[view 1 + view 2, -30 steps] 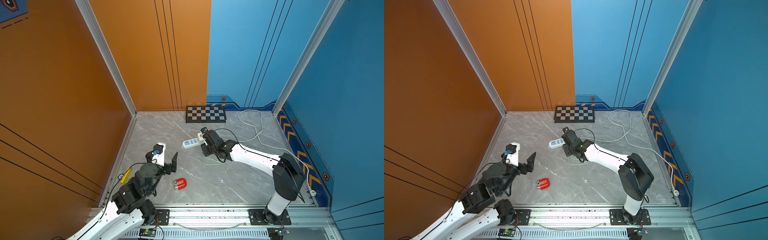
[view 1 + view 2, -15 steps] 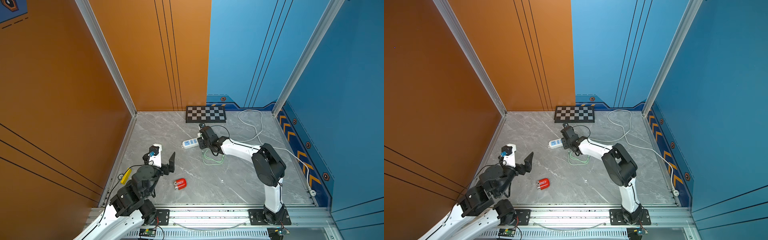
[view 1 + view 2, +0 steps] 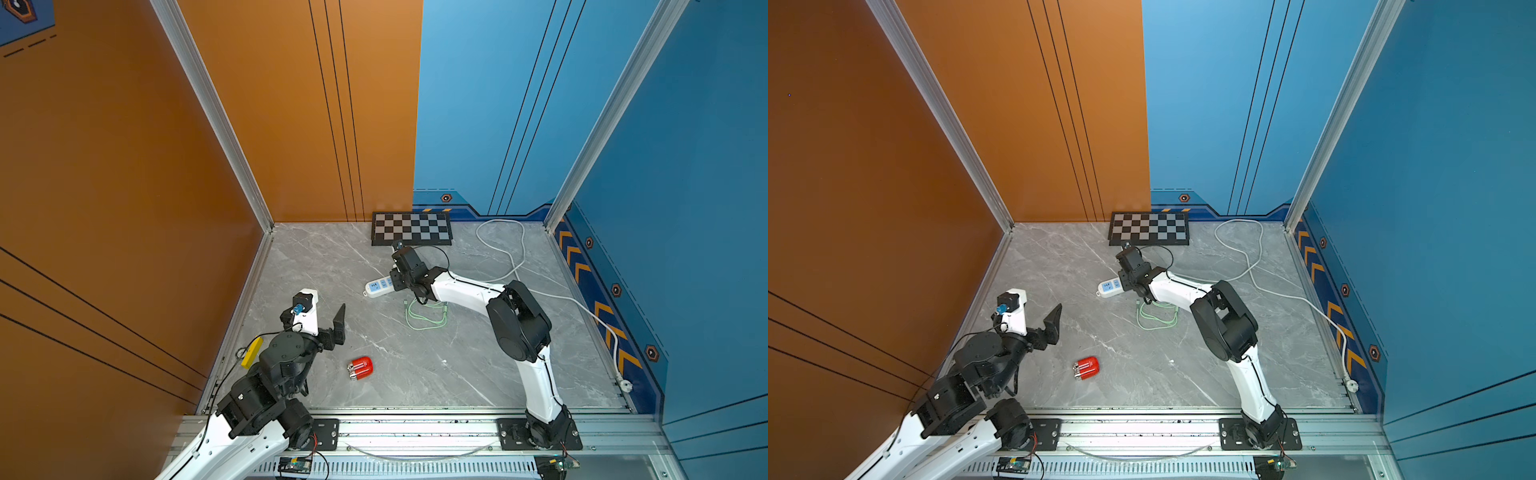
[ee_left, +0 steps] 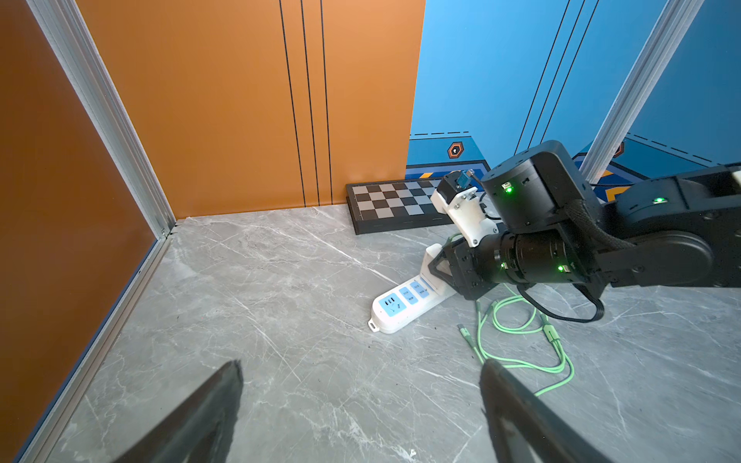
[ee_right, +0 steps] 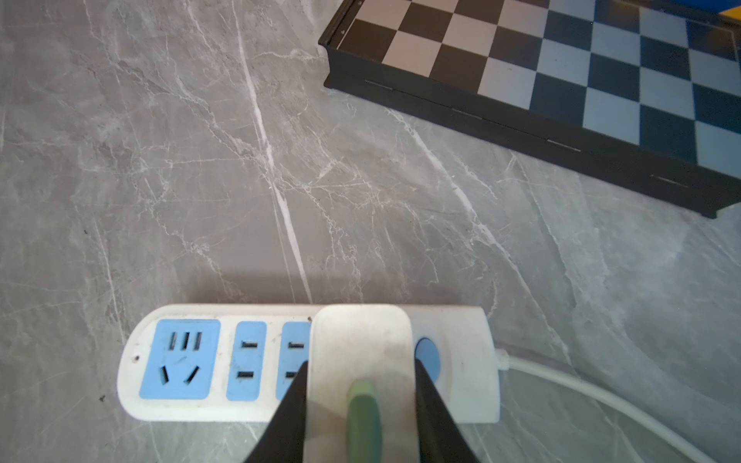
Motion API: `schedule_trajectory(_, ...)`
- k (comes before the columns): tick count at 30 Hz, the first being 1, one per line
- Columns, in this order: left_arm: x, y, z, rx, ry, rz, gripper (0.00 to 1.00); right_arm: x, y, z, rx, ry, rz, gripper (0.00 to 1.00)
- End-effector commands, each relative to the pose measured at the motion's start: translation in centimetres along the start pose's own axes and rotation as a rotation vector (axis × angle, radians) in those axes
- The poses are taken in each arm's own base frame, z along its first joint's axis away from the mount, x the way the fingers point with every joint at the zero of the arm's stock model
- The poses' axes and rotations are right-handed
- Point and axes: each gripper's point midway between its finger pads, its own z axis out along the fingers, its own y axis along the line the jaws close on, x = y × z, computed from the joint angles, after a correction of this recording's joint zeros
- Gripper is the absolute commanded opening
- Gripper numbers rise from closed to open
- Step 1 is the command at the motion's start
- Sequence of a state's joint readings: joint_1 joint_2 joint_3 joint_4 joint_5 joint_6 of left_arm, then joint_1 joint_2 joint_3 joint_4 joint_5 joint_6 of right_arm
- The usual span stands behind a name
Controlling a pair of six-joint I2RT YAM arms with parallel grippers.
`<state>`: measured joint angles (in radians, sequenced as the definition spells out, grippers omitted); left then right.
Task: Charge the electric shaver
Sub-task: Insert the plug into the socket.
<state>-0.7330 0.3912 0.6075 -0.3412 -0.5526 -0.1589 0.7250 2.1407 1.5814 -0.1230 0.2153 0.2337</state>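
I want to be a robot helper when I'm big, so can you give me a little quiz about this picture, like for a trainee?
1. True or false: the left gripper is open and empty.
2. What is the right gripper shut on? A) chessboard B) white charger block C) white power cord
3. Where does the electric shaver lie?
Key: 1 true. 2 B. 3 On the table, lying loose, plugged into nothing.
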Motion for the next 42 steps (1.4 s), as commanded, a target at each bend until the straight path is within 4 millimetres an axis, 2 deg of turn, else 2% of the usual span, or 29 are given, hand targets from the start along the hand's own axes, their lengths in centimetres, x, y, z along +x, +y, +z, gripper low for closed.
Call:
schedule_trajectory(1, 0.8, 0.4, 0.0, -0.015, 0.021, -0.003, 0.93, 0.4, -1.0, 0.6, 0.055, 0.029, -0.017, 0.25)
schedule_trajectory(5, 0.8, 0.5, 0.1, -0.015, 0.023, -0.004, 0.93, 1.3, -0.9, 1.1, 0.08, 0.062, -0.058, 0.19)
schedule_trajectory(9, 0.8, 0.6, 0.0, -0.015, 0.027, -0.006, 0.93, 3.1, -0.9, 2.0, 0.114, 0.128, -0.117, 0.15)
schedule_trajectory(18, 1.3, 1.4, -0.6, -0.034, 0.034, -0.008, 0.93, 7.2, -0.9, 3.7, 0.107, 0.267, -0.153, 0.13)
schedule_trajectory(31, 1.6, 1.5, -1.4, -0.016, 0.043, -0.015, 0.93, 11.0, -0.7, 3.0, 0.017, 0.47, -0.215, 0.1)
schedule_trajectory(33, 1.4, 1.5, -1.4, -0.011, 0.046, -0.013, 0.93, 10.7, -0.5, 2.9, 0.011, 0.483, -0.23, 0.1)
schedule_trajectory(42, 1.5, 1.5, -1.7, -0.004, 0.058, -0.014, 0.93, 12.8, -0.4, 3.0, 0.019, 0.547, -0.244, 0.08)
